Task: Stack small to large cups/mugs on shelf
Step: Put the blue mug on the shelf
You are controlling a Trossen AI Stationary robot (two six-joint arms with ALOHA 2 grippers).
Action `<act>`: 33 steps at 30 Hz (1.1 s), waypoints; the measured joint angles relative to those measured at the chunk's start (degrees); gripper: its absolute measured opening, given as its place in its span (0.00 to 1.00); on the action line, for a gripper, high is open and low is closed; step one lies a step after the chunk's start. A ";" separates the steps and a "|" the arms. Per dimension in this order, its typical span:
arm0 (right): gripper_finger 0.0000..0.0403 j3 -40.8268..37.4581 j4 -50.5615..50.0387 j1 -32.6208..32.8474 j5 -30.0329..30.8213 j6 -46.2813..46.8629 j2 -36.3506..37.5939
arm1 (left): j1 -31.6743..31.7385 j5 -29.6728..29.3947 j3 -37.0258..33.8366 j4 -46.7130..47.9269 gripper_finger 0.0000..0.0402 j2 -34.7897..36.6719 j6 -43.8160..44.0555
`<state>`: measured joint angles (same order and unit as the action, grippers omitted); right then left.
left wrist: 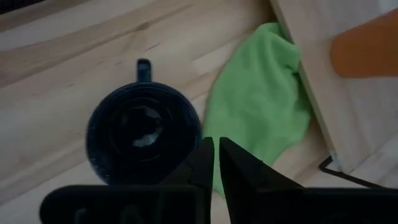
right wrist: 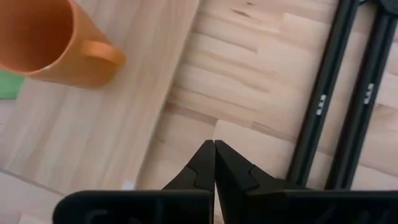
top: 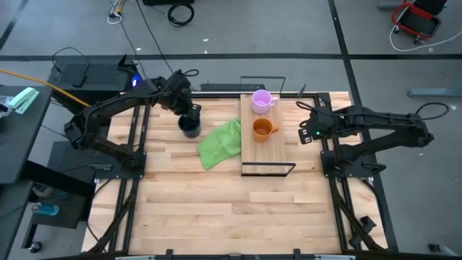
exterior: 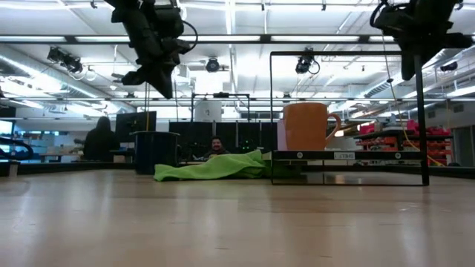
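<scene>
The shelf (top: 274,155) lies on the table's far right half, with thin wire frames at its ends. On it stand the purple mug (top: 261,101) at the far end and the orange mug (top: 262,128) (right wrist: 43,43) in the middle. The dark mug (top: 189,128) (left wrist: 140,134) stands upright on the table to the left of the shelf. My left gripper (top: 193,110) (left wrist: 216,163) hangs well above the dark mug, pointing steeply down, with only a thin slit between its fingers. My right gripper (top: 303,134) (right wrist: 214,158) is shut, high above the bare table just right of the shelf.
A green cloth (top: 220,143) lies crumpled between the dark mug and the shelf, against the shelf's left edge. Black frame rails (right wrist: 348,93) run along the table's right side, under the right arm. The near half of the table (top: 231,217) is bare wood. A person (exterior: 215,146) sits far behind the table.
</scene>
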<state>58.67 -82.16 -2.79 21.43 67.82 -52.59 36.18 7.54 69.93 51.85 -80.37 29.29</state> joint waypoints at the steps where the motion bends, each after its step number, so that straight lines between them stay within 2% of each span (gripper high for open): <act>1: 0.03 0.00 -0.05 0.74 -0.02 0.77 0.26 | 0.24 -0.09 -0.01 0.65 0.09 0.06 -0.06; 7: 0.02 -0.64 0.08 5.35 -0.06 3.93 1.46 | 1.82 -1.03 -0.09 3.80 0.10 1.45 -1.13; 16: 0.01 -13.26 3.35 11.18 -3.85 16.81 6.21 | 5.28 -4.78 -0.03 9.75 0.11 2.74 -2.98; 21: 0.02 -15.03 5.28 13.49 -4.38 19.04 6.38 | 8.82 -5.17 -0.04 12.17 0.10 2.88 -2.60; 28: 0.02 -15.06 5.10 13.86 -3.49 19.05 6.52 | 10.62 -5.49 -0.04 18.94 0.09 2.88 6.64; 33: 0.02 -15.06 5.10 13.86 -3.30 18.98 6.52 | 10.41 -6.49 -0.04 20.52 0.10 3.03 18.22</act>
<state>43.62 -77.06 11.07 18.13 86.80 -46.06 46.59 1.05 69.89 72.38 -77.35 47.52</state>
